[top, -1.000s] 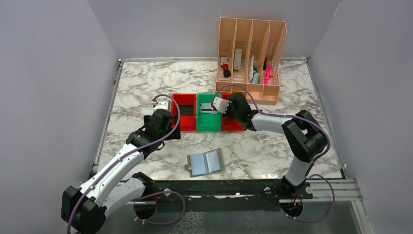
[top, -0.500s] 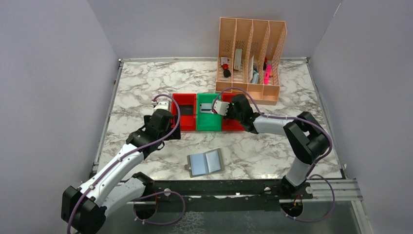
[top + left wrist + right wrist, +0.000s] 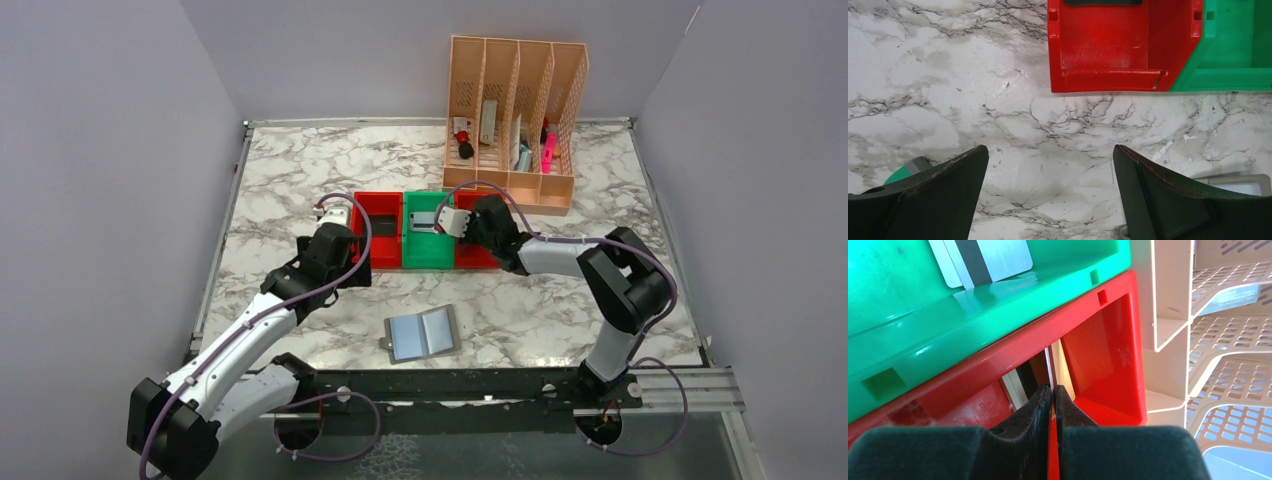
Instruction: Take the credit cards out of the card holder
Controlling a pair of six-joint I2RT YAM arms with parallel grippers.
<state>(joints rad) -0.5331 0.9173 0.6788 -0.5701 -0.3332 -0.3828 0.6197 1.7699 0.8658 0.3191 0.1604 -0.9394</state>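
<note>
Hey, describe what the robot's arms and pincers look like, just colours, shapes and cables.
The left arm and right arm have white-grey links, black joints and looping purple cables. The left pincer and right pincer each have two dark, matte, wedge-shaped fingers.

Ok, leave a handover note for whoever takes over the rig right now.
Left gripper: open, empty, near the left red bin.
Right gripper: shut on the tan card, held on edge inside the right red bin.
Card holder: open flat near the arms' bases, no card showing in it.
Done: black card in the left red bin, silver card in the green bin.
Left: release the tan card, withdraw.
</note>
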